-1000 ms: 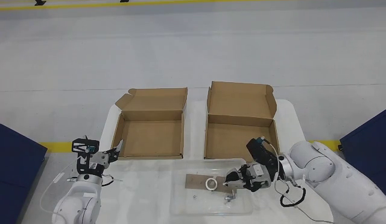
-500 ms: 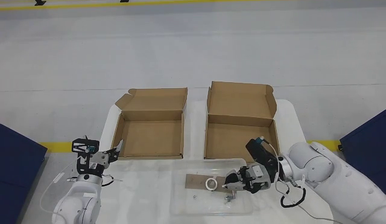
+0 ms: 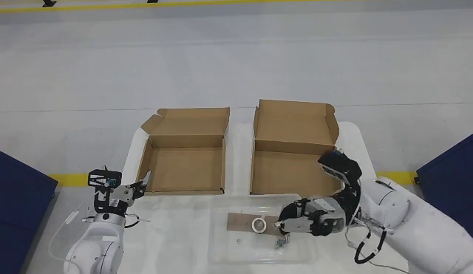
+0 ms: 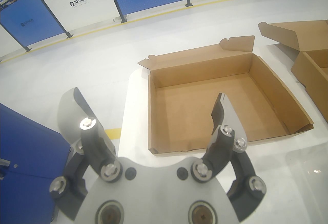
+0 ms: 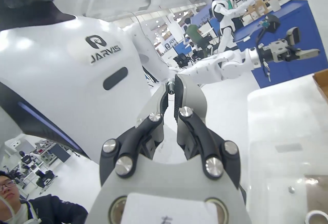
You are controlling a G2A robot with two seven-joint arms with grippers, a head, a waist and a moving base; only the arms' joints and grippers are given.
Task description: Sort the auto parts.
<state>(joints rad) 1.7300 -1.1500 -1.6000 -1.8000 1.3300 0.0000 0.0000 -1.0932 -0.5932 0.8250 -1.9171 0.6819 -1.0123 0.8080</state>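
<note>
At the table's (image 3: 177, 216) left edge our left gripper (image 4: 148, 97) hangs with jaws wide and nothing between them. Towards the back edge sit the left box (image 3: 185, 167) and the right box (image 3: 292, 172), both plain corrugated card, open and bare. Near the front edge a clear plastic tray (image 3: 222, 249) holds a white ring (image 3: 259, 225) lying on a brown card strip (image 3: 238, 221). Over the tray's right end our right gripper (image 5: 171, 93) pinches a small shiny metal part (image 5: 171, 86) at its very tips. We judge the part light, stiff and slippery. So shallow a grip could let it roll out, and a hold across its middle seems safer.
</note>
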